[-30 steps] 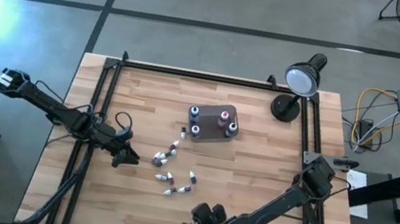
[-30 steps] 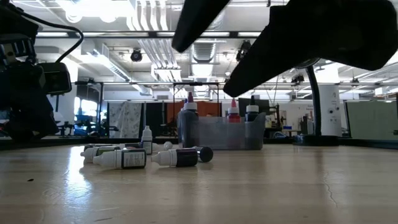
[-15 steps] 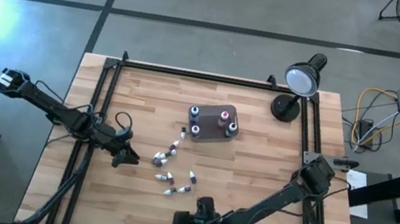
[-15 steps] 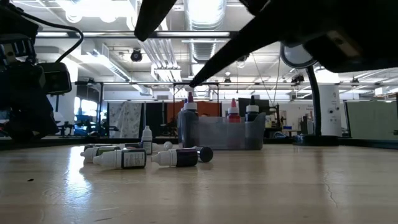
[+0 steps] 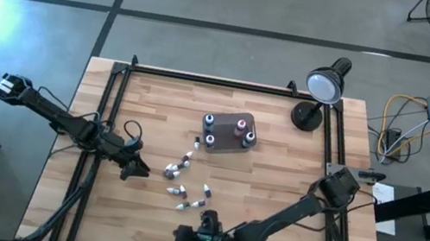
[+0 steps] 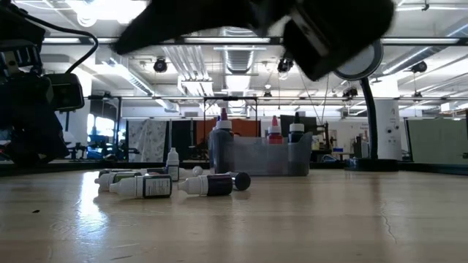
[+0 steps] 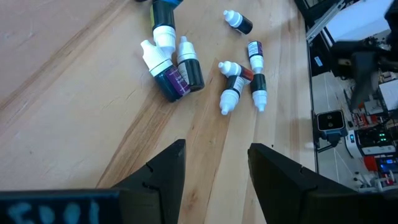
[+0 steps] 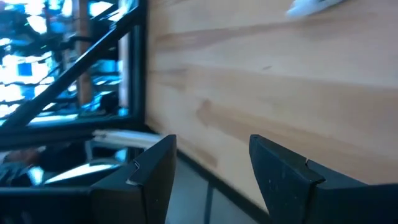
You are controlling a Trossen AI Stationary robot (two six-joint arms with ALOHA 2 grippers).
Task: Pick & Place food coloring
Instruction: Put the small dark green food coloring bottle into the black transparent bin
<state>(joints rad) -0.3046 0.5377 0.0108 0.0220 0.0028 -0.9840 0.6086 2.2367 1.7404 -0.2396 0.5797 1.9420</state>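
Lying on their sides on the surface (image 5: pixel 274 183), the little food coloring (image 7: pixel 180 68) bottles point every which way, labels too small to read. Left tool (image 7: pixel 211 165) and right tool (image 8: pixel 208 165) stand apart, empty.

so it's a wood plank table (image 5: pixel 274 183) with a black frame, loose food coloring bottles (image 5: pixel 186 188) lying scattered mid-table, a grey tub (image 5: pixel 229 132) just beyond them, and a desk lamp (image 5: pixel 317 98) in the far right corner
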